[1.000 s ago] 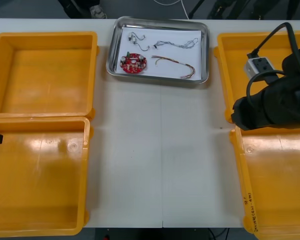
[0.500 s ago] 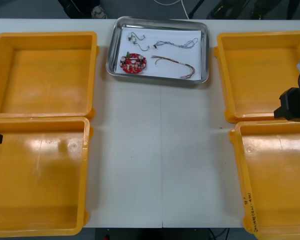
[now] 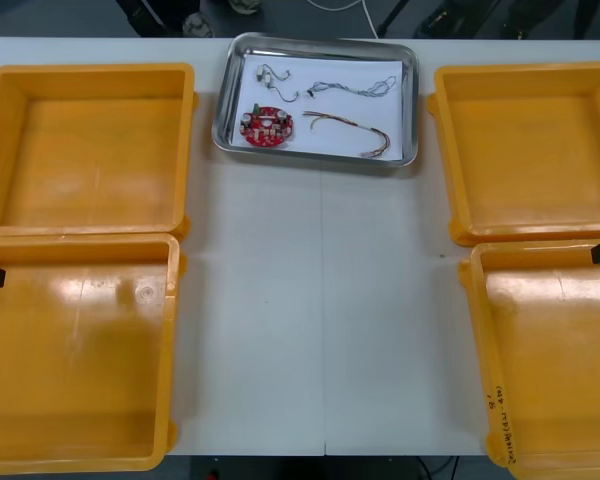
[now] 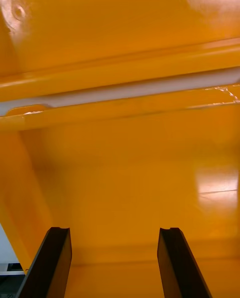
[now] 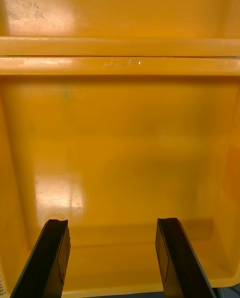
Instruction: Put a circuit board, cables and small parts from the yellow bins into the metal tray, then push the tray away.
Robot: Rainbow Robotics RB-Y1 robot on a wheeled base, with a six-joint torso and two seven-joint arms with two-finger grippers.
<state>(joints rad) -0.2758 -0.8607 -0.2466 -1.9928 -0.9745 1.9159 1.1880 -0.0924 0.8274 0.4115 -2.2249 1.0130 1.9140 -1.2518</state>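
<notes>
Grippers spread wide, load lying far across the table [image 3: 320, 320]

At the robot's left side, the left gripper [image 5: 111, 222] hangs over the near left yellow bin [image 3: 75, 350]. Its black fingers [image 5: 55, 250] stand well apart, with the bin's floor showing between them. On the other side, the right gripper [image 4: 114, 229] hangs over the near right yellow bin [image 3: 555, 360]. Its fingers [image 4: 174, 260] are likewise parted and clamp nothing.

Beyond these lie the far left yellow bin [image 3: 90, 150] and the far right yellow bin [image 3: 525, 150]. Between those two, at the table's far edge, sits the metal tray [image 3: 412, 100], white inside.

A round red circuit board [image 3: 268, 125] lies in the tray's near left part. The red and yellow cable [image 3: 355, 132] is near it, toward the right. Farther back are the black cable [image 3: 273, 80] on the left and the twisted blue and white cable [image 3: 355, 88] on the right.
</notes>
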